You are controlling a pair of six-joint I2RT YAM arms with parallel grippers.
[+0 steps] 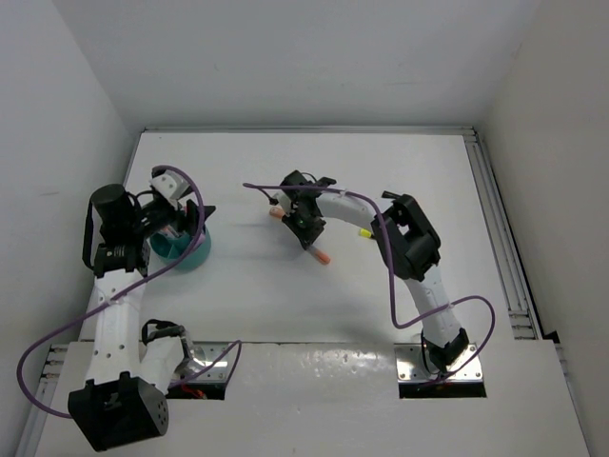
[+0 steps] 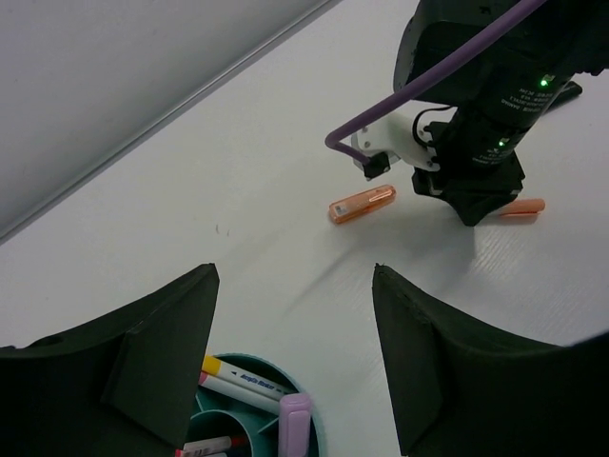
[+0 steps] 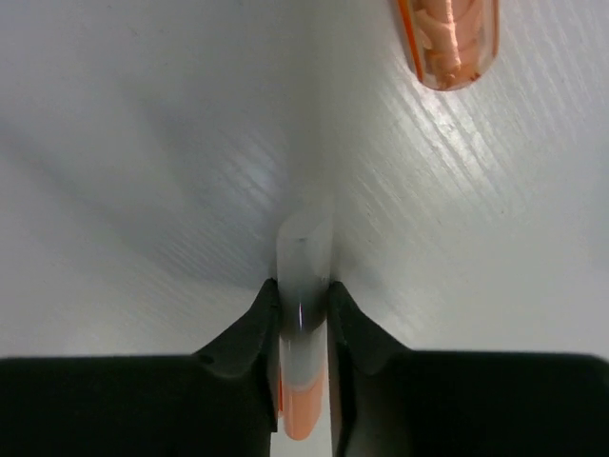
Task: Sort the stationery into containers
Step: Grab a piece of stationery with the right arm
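Note:
My right gripper is shut on a pen with a whitish cap and orange body that lies on the white table; in the top view its orange end sticks out of the gripper. An orange highlighter lies just beyond it. My left gripper hangs open and empty over the teal bowl. The bowl's compartments hold a yellow-capped white marker, a purple highlighter and other pens.
A small yellow-tipped piece lies on the table beside the right arm's forearm. White walls close in the table at the left, back and right. A metal rail runs along the right edge.

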